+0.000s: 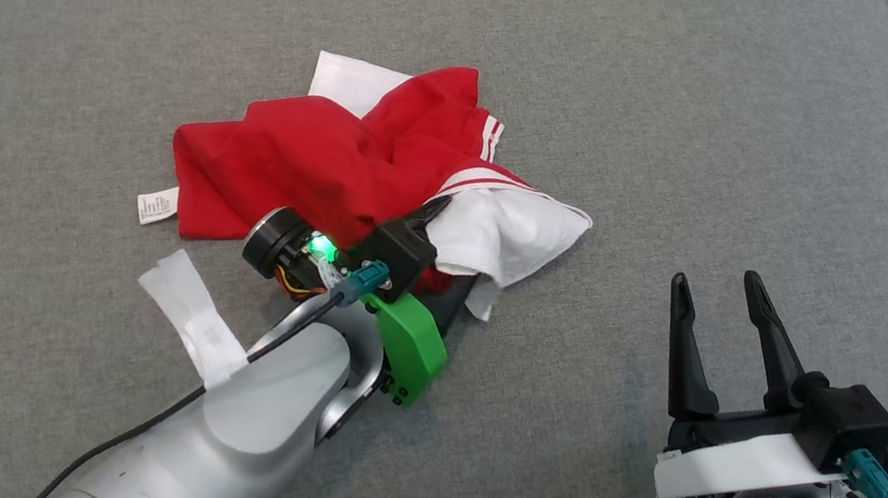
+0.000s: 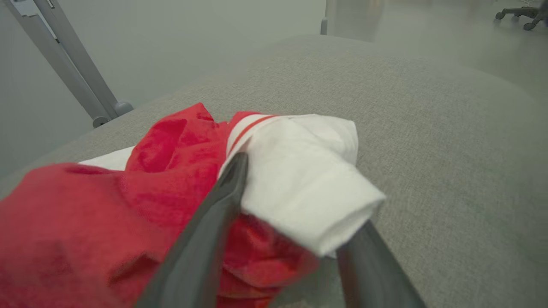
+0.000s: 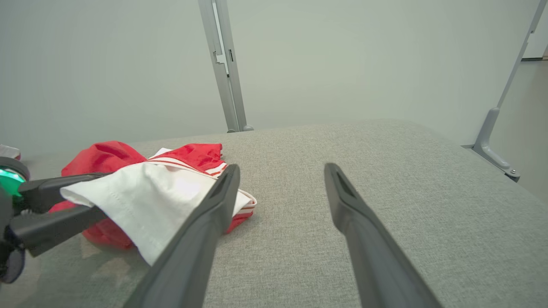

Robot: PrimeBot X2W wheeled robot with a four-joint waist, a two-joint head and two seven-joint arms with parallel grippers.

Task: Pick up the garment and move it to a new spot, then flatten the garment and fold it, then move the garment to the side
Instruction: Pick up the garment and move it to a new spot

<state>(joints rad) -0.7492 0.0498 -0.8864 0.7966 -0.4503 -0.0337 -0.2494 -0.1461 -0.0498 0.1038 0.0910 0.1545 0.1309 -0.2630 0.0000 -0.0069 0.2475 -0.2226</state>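
One grey padded surface (image 1: 695, 128) spreads across the scene. Left of its middle lies the garment (image 1: 306, 165), a crumpled heap of red cloth with white parts and red-and-white striped trim. The left gripper (image 2: 299, 192) reaches in from the near side. Its fingers are spread around a rolled white sleeve (image 2: 308, 171), one over the fold and the other under its near edge. The right gripper (image 1: 715, 279) is at the near right over bare padding, well apart from the cloth, fingers spread wide and empty. A small white care label (image 1: 157, 205) sticks out at the heap's left edge.
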